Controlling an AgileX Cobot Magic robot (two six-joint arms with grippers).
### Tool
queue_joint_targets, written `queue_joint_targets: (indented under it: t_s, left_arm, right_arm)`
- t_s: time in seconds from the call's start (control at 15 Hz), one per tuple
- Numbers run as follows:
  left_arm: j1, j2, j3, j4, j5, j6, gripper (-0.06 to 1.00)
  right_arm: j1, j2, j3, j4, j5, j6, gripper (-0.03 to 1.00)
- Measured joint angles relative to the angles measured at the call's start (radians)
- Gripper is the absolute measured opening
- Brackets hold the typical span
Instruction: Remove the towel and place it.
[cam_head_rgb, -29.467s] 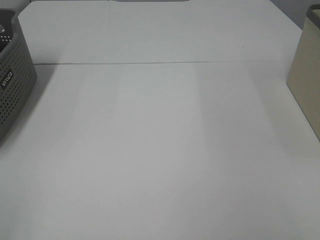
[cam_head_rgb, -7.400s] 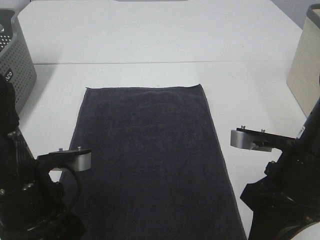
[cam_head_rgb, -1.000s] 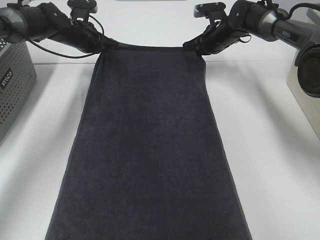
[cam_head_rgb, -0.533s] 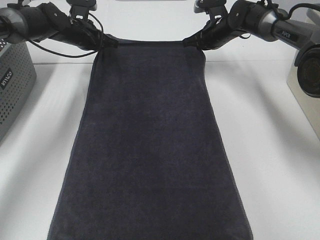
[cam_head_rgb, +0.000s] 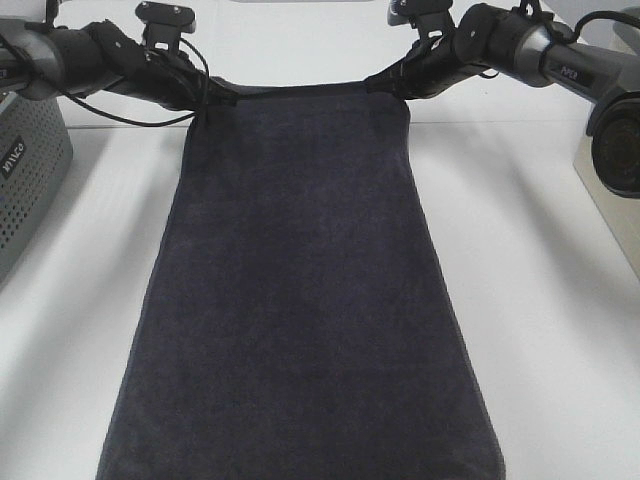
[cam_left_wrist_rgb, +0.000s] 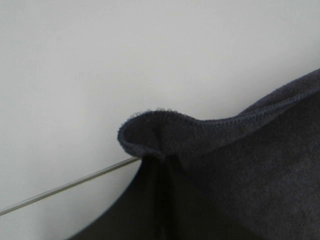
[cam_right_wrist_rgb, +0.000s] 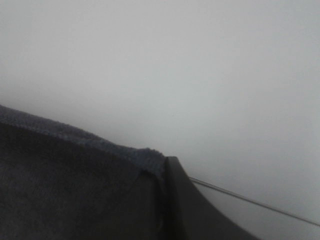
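Towel pinched at both far corners

The towel (cam_head_rgb: 300, 300) runs from the bench's (cam_head_rgb: 560, 330) near edge to its far side, where the left gripper (cam_head_rgb: 212, 98) and right gripper (cam_head_rgb: 385, 84) clamp its corners; best keep both level so the hem stays taut.

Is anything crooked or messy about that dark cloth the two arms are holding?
Nothing stands out. The towel lies smooth, pinched at its far corners by the left gripper and right gripper. Its far edge sags slightly between them, and one corner bunches into a small fold.
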Motion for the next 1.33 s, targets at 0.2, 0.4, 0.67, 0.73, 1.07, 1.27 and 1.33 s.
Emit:
queue_joint_targets:
  t_s: [0.2,0.4,0.67,0.73,1.07,1.27,1.33]
  left_arm:
    - [-0.001,0.026,0.0,0.003,-0.034,0.0,0.02]
    - [-0.005,0.039,0.0,0.01,-0.047,0.0,0.02]
    - [-0.006,0.04,-0.001,0.016,-0.074,0.0,0.02]
    - [-0.006,0.04,-0.001,0.017,-0.081,0.0,0.03]
    - [-0.005,0.04,-0.001,0.02,-0.139,0.0,0.55]
    - [-0.004,0.04,-0.001,0.019,-0.151,-0.004,0.76]
    - [-0.004,0.04,-0.001,0.019,-0.151,-0.004,0.76]
  right_arm:
    - [0.0,0.01,0.0,0.013,-0.019,-0.002,0.01]
    - [0.0,0.018,0.0,0.016,-0.039,-0.015,0.01]
    - [0.001,0.028,0.0,0.015,-0.04,-0.017,0.07]
    - [0.001,0.028,0.0,0.015,-0.042,-0.017,0.15]
    - [0.0,0.028,0.0,0.004,-0.04,-0.019,0.65]
    - [0.0,0.028,0.0,0.001,0.005,-0.019,0.68]
    - [0.0,0.028,0.0,0.001,0.022,-0.019,0.68]
